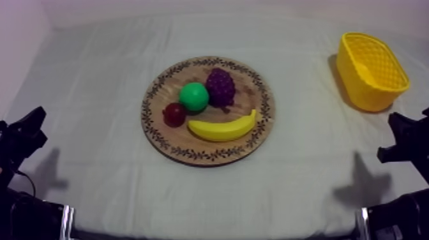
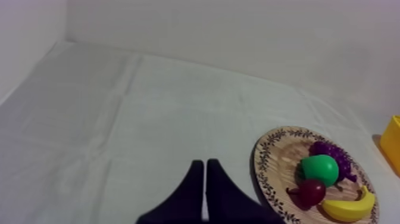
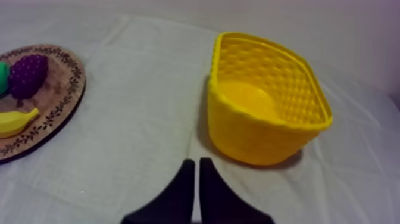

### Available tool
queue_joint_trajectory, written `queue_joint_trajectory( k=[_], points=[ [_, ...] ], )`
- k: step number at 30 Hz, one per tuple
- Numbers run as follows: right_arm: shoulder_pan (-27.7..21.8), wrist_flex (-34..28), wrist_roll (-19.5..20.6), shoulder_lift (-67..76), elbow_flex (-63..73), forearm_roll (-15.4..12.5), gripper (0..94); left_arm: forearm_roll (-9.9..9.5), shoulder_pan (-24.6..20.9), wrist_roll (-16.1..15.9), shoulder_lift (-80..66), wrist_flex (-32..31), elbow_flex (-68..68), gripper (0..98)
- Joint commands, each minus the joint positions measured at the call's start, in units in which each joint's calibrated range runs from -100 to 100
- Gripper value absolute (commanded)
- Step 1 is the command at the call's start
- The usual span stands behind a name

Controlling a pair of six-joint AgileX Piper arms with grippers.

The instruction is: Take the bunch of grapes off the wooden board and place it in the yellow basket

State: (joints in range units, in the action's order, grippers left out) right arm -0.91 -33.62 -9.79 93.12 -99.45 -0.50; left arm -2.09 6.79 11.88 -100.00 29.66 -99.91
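Note:
A purple bunch of grapes (image 1: 221,85) lies at the back of the round wooden board (image 1: 258,127), beside a green pear (image 1: 193,96). From the wrist views the grapes (image 2: 334,153) (image 3: 27,75) rest untouched on the board (image 2: 269,159) (image 3: 61,95). The yellow basket (image 1: 370,70) (image 3: 265,98) stands empty at the table's far right. My left gripper (image 1: 27,127) (image 2: 205,170) is shut on nothing, low at the left, well short of the board. My right gripper (image 1: 403,137) (image 3: 195,167) is shut too, just in front of the basket.
A small red fruit (image 1: 173,114) (image 2: 311,192) and a banana (image 1: 223,128) (image 2: 347,207) (image 3: 14,121) lie on the board's front half. Open cloth stretches between board and basket and along the front edge. A pale wall closes the far side.

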Motion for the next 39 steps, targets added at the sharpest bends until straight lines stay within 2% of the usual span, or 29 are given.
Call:
queue_joint_trajectory(
  k=[1,8,16,22,29,39],
  points=[
    [0.8,1.1,0.3,-1.8,0.8,0.4,0.4,0.01,0.0,0.0,0.0,0.0,0.0,0.1],
    [3.5,1.3,2.0,-9.9,9.0,1.9,0.4,0.01,0.0,0.0,0.0,0.0,0.0,0.1],
    [6.9,-2.9,5.8,-21.7,24.3,3.7,0.3,0.01,0.0,0.0,0.0,0.0,0.0,0.1],
    [10.3,-9.0,9.8,-31.0,37.8,6.0,0.2,0.01,0.0,0.0,0.0,0.0,0.0,0.1],
    [15.7,-17.4,16.1,-42.6,53.1,10.2,0.2,0.01,0.0,0.0,0.0,0.0,0.0,0.1],
    [26.8,-33.0,25.2,-59.3,73.8,16.0,0.2,0.01,0.0,0.0,0.0,0.0,0.0,0.1]
  ],
)
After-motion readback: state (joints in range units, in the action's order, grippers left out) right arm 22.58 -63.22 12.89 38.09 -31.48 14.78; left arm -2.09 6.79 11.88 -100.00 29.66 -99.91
